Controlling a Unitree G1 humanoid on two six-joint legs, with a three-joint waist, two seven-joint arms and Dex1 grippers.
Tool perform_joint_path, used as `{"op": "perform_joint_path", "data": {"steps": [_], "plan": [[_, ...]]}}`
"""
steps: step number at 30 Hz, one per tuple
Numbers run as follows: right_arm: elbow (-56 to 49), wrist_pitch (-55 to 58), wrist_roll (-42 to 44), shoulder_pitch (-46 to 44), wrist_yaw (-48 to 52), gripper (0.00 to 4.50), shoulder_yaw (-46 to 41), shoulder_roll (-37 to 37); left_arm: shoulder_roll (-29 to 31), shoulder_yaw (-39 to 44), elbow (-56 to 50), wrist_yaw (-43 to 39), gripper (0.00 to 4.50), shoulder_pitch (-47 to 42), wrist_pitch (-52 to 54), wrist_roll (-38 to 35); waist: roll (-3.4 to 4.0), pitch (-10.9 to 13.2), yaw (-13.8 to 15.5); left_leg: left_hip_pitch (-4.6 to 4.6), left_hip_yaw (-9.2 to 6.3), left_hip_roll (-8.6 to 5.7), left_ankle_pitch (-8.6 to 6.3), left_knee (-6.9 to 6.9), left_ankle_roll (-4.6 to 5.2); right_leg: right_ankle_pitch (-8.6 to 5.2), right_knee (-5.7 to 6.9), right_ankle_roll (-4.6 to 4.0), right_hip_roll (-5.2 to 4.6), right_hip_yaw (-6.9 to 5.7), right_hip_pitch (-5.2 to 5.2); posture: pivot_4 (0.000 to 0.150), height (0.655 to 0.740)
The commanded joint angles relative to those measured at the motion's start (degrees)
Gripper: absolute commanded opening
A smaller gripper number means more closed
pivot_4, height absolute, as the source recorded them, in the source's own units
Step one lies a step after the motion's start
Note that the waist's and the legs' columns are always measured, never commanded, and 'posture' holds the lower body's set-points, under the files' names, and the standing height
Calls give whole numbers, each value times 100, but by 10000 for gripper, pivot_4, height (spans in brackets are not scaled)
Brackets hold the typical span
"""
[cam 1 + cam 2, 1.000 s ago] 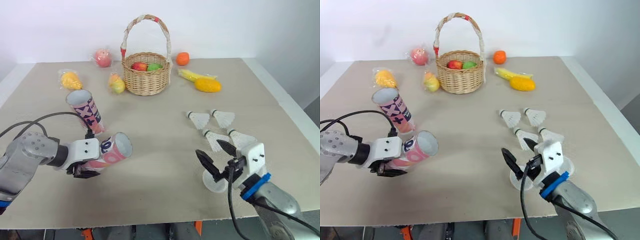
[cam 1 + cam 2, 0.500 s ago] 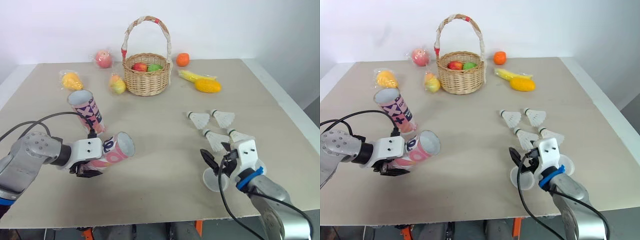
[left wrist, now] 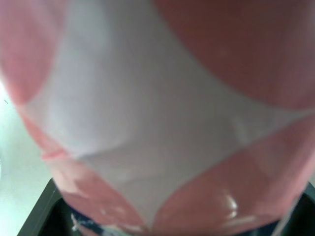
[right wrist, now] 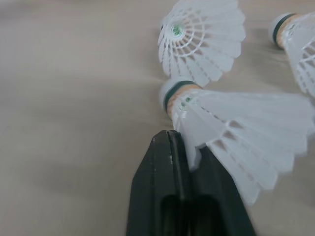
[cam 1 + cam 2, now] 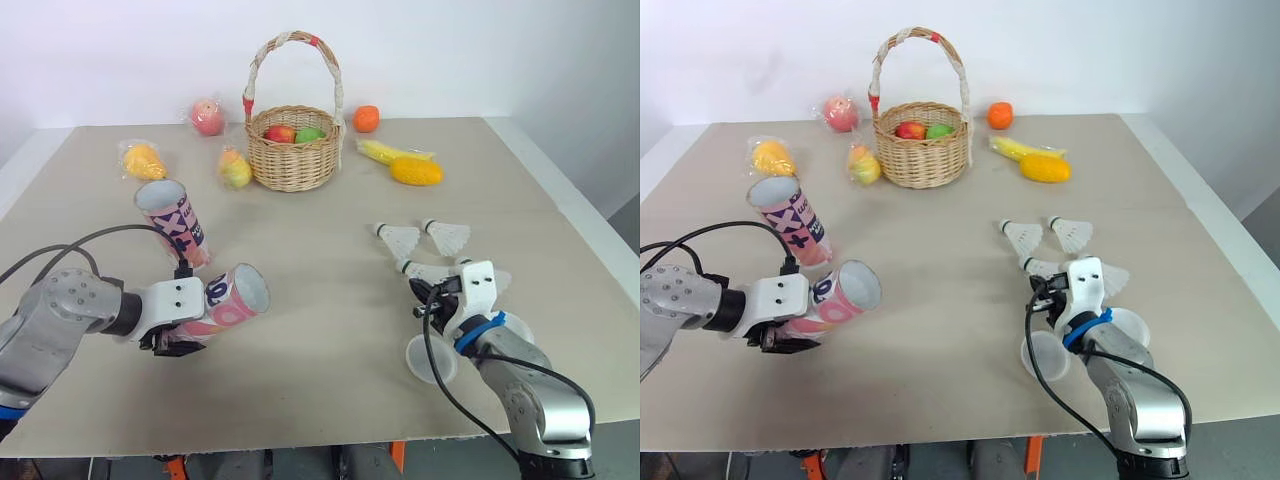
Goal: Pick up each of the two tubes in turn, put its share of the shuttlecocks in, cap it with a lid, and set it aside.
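Note:
My left gripper (image 5: 188, 322) is shut around a pink tube (image 5: 236, 296), held tilted above the table with its open mouth toward the right. A second pink tube (image 5: 173, 221) stands leaning behind it. Several white shuttlecocks lie at the right; the nearest shuttlecock (image 4: 236, 128) has the edge of its feather skirt pinched in my shut right gripper (image 4: 184, 145), low over the table. Another shuttlecock (image 5: 400, 240) and a third (image 5: 447, 237) lie just beyond. Two clear lids (image 5: 428, 360) (image 5: 517, 330) rest near my right wrist.
At the back stands a wicker basket (image 5: 292, 160) with fruit in it. Loose fruit lies around it: an apple (image 5: 207, 117), an orange (image 5: 365, 118), a mango (image 5: 415, 170) and bagged fruit (image 5: 141, 160). The table's right edge (image 5: 600, 250) is close to the shuttlecocks.
My right gripper moved forward from over the lid to the nearest shuttlecock and went from open to shut on its skirt. The left arm and tube stayed put.

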Motion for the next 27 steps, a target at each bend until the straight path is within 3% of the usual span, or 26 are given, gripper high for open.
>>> {"op": "perform_joint_path", "data": {"steps": [1, 6, 10, 15, 20, 27], "plan": [[-221, 12, 195, -23, -18, 1123, -296, -30, -22, -77, -81, 15, 31845, 80, 46, -50, 0, 0, 0, 0, 1, 0, 0, 0, 0, 0, 0, 1, 0, 1, 0, 1500, 7400], [-810, 218, 688, 198, 426, 1123, -477, -376, -26, -98, -75, 22, 31845, 52, 43, -42, 3, 0, 1, -1, 1, 0, 0, 0, 0, 2, 0, 5, 0, 1, 0, 1500, 7400], [-1326, 477, 1691, 95, 1249, 1123, -555, -861, -44, -137, -17, 14, 31845, -6, 17, -21, 2, 0, -4, 2, 0, 0, 0, 0, 0, 2, 0, 5, 0, 6, 0, 1500, 7400], [-1589, 692, 2624, -1057, 2509, 1123, 16, -1666, -73, -205, 44, -15, 31845, -143, 15, -7, 4, 3, -12, 7, -2, 2, 2, 3, 4, 4, 0, -2, 3, 11, 3, 1500, 7400], [-948, 54, 1969, -2046, 3580, 1123, 1244, -1947, -122, -337, 134, -43, 31845, -307, -17, 24, -24, -2, 9, 8, -4, 3, 5, 6, 9, 1, -10, -10, 5, -4, 13, 1500, 7400], [465, -1391, 346, -3124, 4019, 1123, 2866, -1101, -64, -249, 26, -54, 31845, -272, 61, -18, -19, 1, -5, -9, 0, 2, 5, 6, 9, 18, -10, 15, 6, -2, -2, 1500, 7400]]}}
